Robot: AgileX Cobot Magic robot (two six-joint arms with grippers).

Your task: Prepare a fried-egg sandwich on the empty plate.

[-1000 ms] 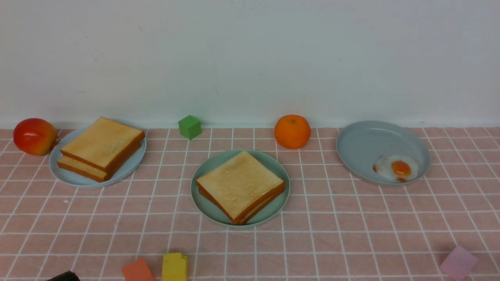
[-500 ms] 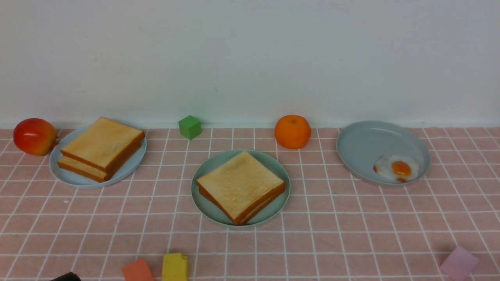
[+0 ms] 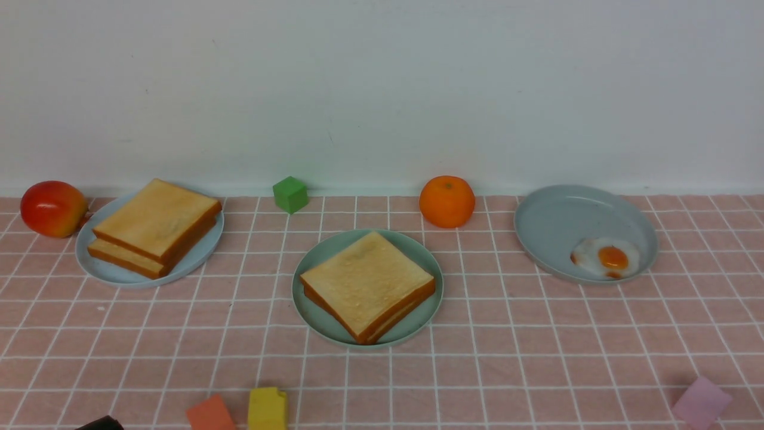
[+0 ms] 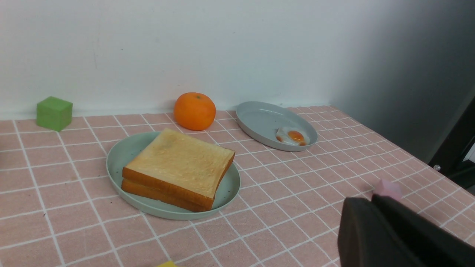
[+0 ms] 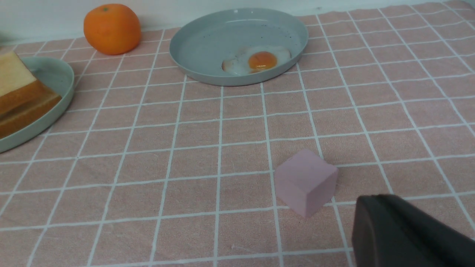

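**Nothing on the table has shifted in the last second**

I take the mint-green plate (image 3: 313, 312) as my landmark. On it lies the sandwich (image 3: 367, 285): 2 toast slices stacked, with a pale line between them along the near edge that may be egg white, though I cannot confirm it from here. Compared with the front frames from a second ago, the stack, the plate and everything around them sit exactly where they were.

Behind the plate to the right is the orange (image 3: 446, 201); further right, well apart, the grey dish (image 3: 555, 221) holds 1 fried egg (image 3: 606, 258) at its near rim. Left of the plate, the pale blue plate (image 3: 95, 269) carries 2 bare toast slices (image 3: 154, 227), with the red fruit (image 3: 52, 208) just beside it. The green cube (image 3: 290, 194) is behind the plate to the left. The pink cube (image 3: 701, 401) lies near right.

The left gripper (image 4: 371, 202) shows 2 dark fingers pressed together, grasping nothing. The right gripper (image 5: 374, 215) is clenched, also empty.
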